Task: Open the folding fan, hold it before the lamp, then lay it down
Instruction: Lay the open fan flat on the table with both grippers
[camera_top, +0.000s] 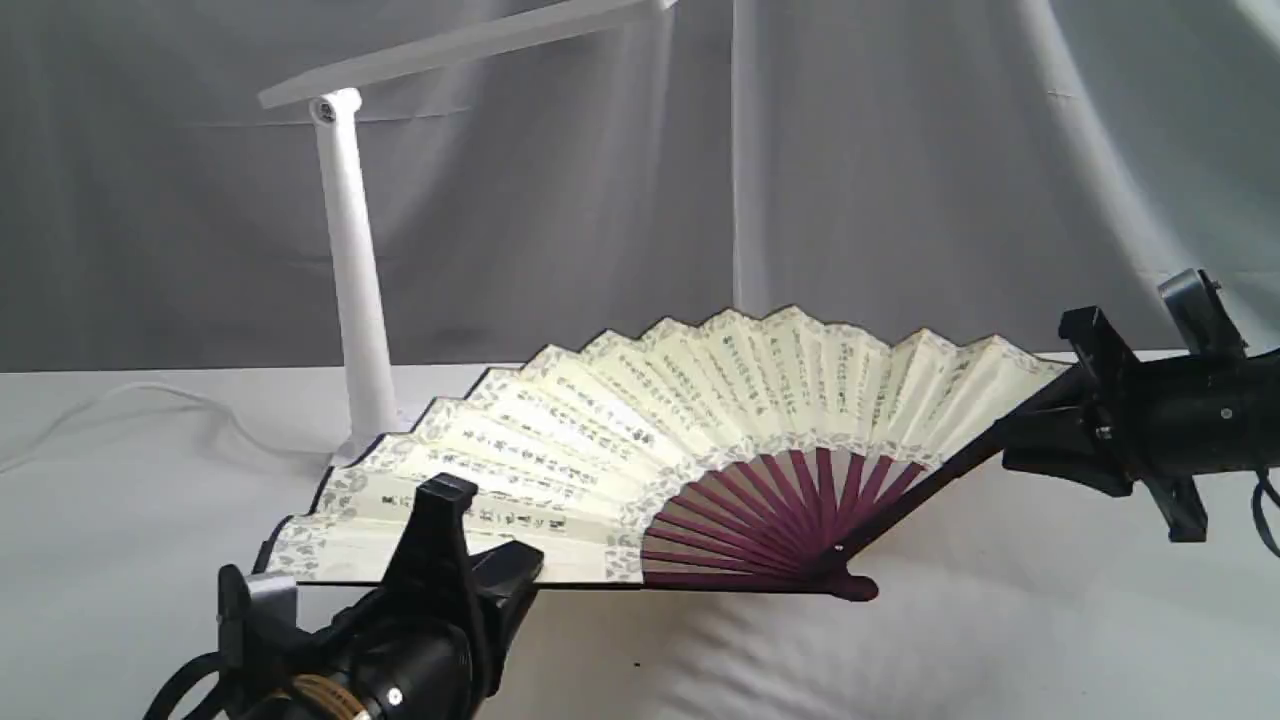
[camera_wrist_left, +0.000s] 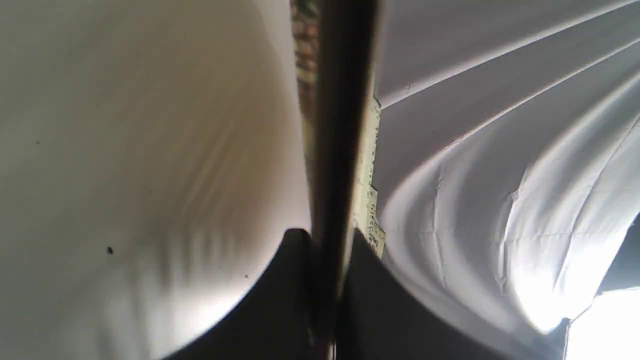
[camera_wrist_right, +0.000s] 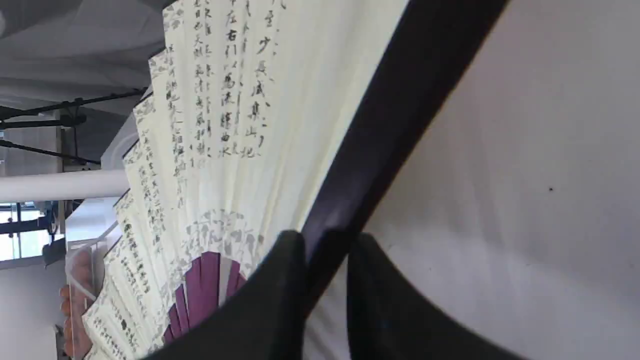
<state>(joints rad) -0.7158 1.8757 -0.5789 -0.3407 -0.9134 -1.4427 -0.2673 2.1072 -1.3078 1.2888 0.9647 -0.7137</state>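
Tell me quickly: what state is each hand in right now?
Left hand: closed, holding the fan.
Right hand: closed, holding the fan's other end.

You face a table (camera_top: 1000, 630) draped in wrinkled white cloth. A white lamp (camera_top: 357, 280) stands at its back left, with its cord (camera_top: 140, 388) trailing leftward.

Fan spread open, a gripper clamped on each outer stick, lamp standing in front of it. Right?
No: the exterior view shows the lamp behind the fan, not in front. The rest holds: the left gripper and right gripper are each clamped on it.
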